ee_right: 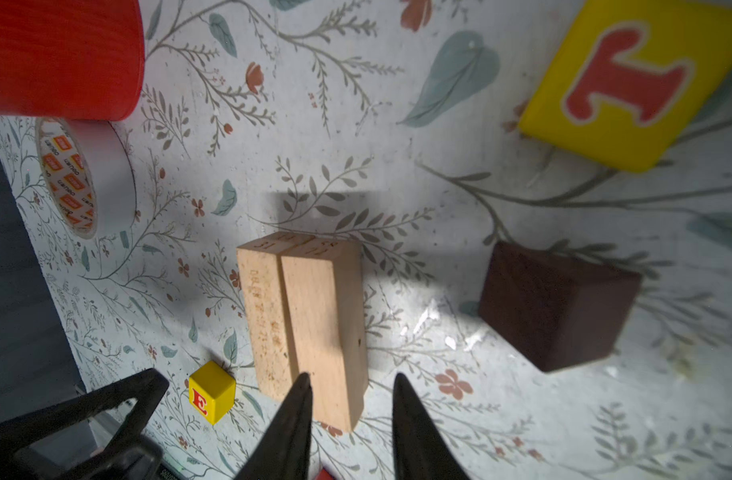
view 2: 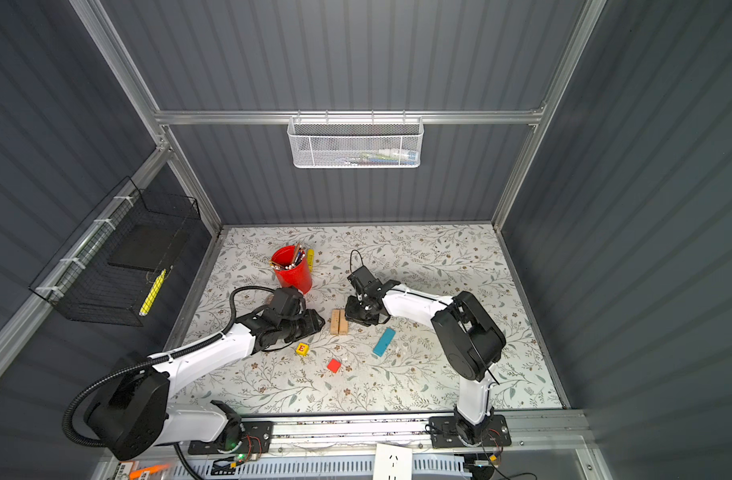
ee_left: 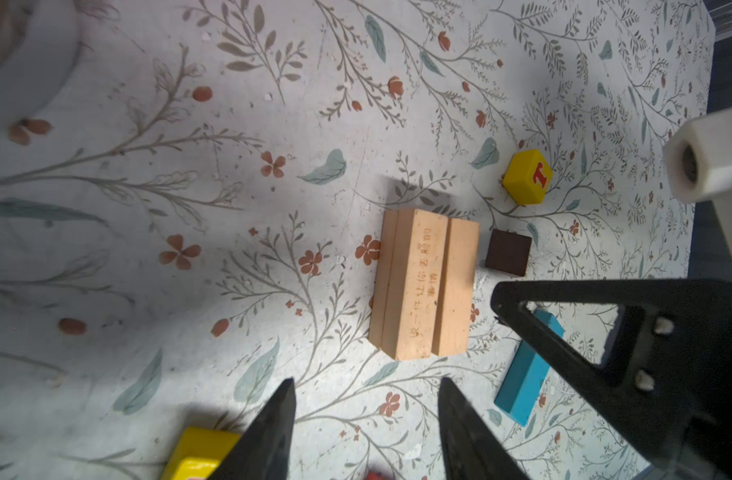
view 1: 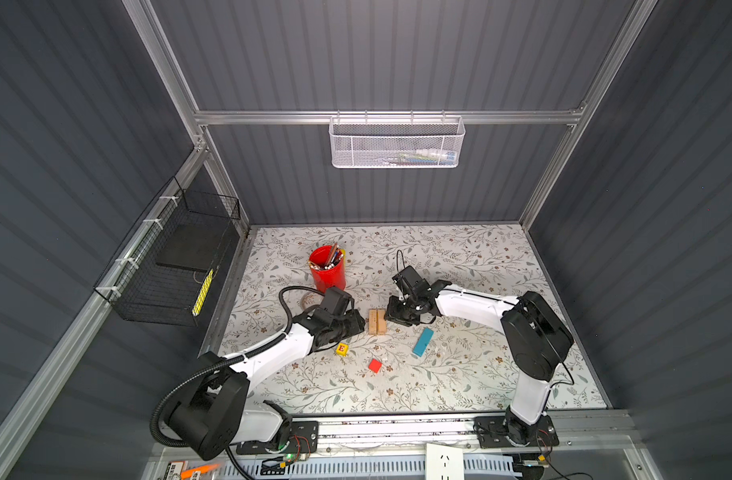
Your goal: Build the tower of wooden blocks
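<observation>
Nearest the arm bases, the red cube (view 1: 375, 365) is seen lying alone on the worktop (view 1: 480, 374). Just beyond it, the yellow E cube (view 1: 342, 349) and the blue plank (view 1: 422, 342) are set well apart. Farther on, the tan planks (view 1: 377, 321) are packed side by side, flanked by the left gripper (ee_left: 367, 382) and the right gripper (ee_right: 352, 376), both spread and empty. The dark brown block (ee_left: 508, 252) and yellow T cube (ee_left: 526, 176) are found beside the planks, with the red cup (view 1: 327, 268) behind.
</observation>
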### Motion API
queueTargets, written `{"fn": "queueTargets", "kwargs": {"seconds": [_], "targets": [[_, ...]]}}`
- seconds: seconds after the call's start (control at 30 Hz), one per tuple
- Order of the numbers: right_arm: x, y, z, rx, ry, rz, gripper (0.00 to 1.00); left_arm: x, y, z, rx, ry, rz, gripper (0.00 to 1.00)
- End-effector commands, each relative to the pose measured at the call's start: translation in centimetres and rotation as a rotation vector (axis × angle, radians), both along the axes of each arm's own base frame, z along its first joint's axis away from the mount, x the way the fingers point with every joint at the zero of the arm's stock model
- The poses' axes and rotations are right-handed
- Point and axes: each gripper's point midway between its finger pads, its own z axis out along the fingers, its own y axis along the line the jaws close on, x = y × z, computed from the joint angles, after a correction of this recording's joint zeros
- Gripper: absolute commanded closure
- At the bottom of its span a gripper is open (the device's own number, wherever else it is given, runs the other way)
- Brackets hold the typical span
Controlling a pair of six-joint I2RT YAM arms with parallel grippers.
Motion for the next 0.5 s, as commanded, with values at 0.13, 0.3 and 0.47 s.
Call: {"fn": "queueTargets", "kwargs": {"seconds": [0.13,0.3,0.47], "targets": [[0.3,1.5,-0.2,0.102,0.009,0.02,0.71,1.2,-2.6,0.0,-0.084,-0.005,-0.059,0.47],[-0.2,0.8,-1.3,0.086,0.039,0.003,0.73,1.4,-3.1,-0.6,-0.104,0.003,-0.065,0.48],[-0.5,0.9,-1.7,0.105,0.058,0.008,0.73,1.3,-3.4,-1.2,-0.121,0.021,-0.067,0.53]]}}
